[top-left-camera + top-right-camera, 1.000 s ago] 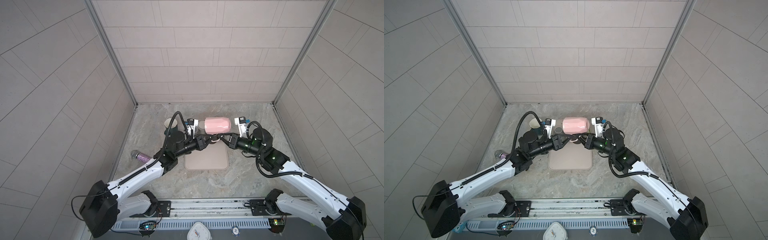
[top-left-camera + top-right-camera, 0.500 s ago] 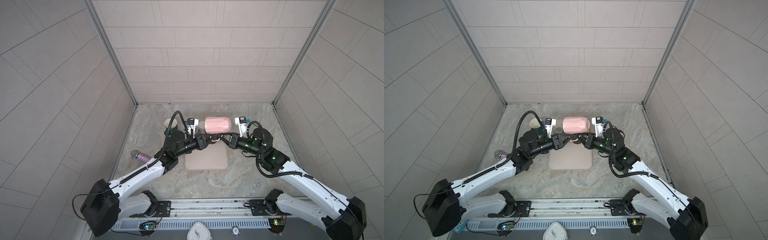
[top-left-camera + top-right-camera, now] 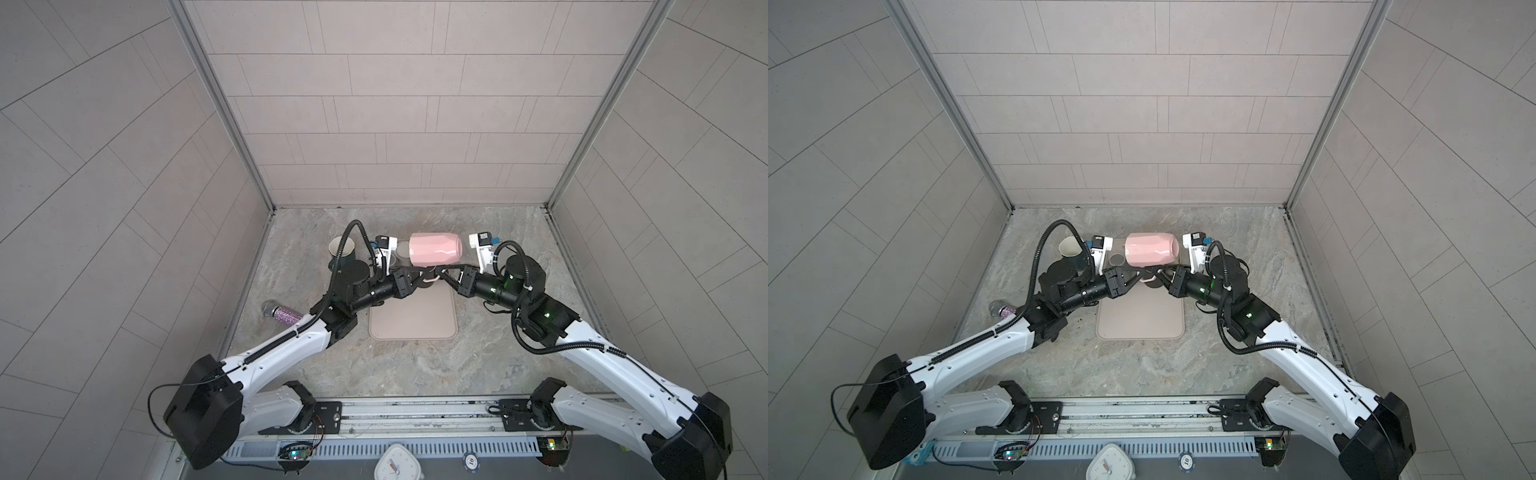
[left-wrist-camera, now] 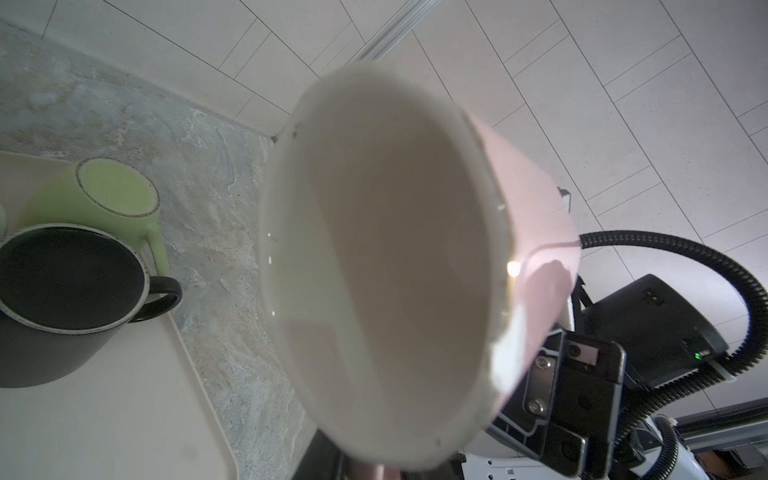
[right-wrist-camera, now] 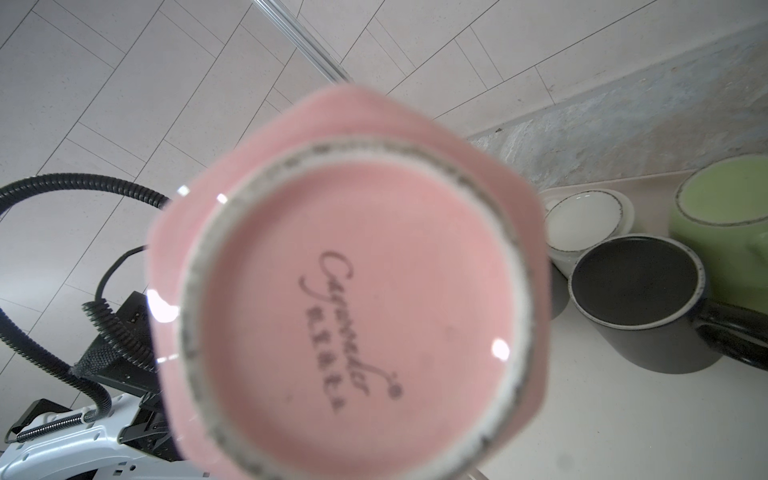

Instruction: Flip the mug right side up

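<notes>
Half hidden under the pink mug [image 3: 434,249], right hand [image 3: 443,275] clamps its handle [image 3: 431,280] — left hand's [image 3: 419,275] grip unreadable.

Five mugs (pink mug [image 3: 435,248], green [image 4: 112,195], black [image 4: 70,282], white [image 5: 582,224], teal [image 3: 336,246]), one tray [image 3: 411,320], one microphone [image 3: 282,313], two arms [image 3: 282,353].

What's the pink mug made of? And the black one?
Pink mug: looks like glazed ceramic, shiny with bright glints and a rough unglazed ring around its stamped base. Black mug: probably ceramic too, matte dark with a pale speckled rim.
</notes>
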### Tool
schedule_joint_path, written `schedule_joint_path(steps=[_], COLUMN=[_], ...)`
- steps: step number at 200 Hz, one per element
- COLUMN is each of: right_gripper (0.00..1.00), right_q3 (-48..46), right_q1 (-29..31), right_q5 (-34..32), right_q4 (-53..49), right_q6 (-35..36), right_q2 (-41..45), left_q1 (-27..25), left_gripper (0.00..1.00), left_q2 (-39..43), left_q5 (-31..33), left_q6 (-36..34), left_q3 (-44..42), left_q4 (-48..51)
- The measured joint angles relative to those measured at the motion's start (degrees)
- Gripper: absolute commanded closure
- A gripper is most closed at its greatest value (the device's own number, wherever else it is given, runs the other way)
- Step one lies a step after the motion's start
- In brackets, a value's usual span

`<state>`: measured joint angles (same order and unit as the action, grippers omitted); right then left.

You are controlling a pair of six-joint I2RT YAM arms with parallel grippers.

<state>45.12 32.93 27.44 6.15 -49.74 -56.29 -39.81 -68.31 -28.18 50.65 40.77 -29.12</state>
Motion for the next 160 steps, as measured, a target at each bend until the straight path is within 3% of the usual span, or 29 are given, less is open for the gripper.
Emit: schedule_joint_path(steps=[160], right_gripper=[1.00], right_q3=[1.5], right_q1=[-0.3], right_q5=[0.0], right_q4=[-2.5], right_q6=[3.1], right_q2=[-0.8], left_q1=[0.6], left_gripper=[0.81], left_q2=[-1.5], left_q5=[-1.8], left_q6=[0.4], left_q3=[-1.7], left_q4=[-4.9])
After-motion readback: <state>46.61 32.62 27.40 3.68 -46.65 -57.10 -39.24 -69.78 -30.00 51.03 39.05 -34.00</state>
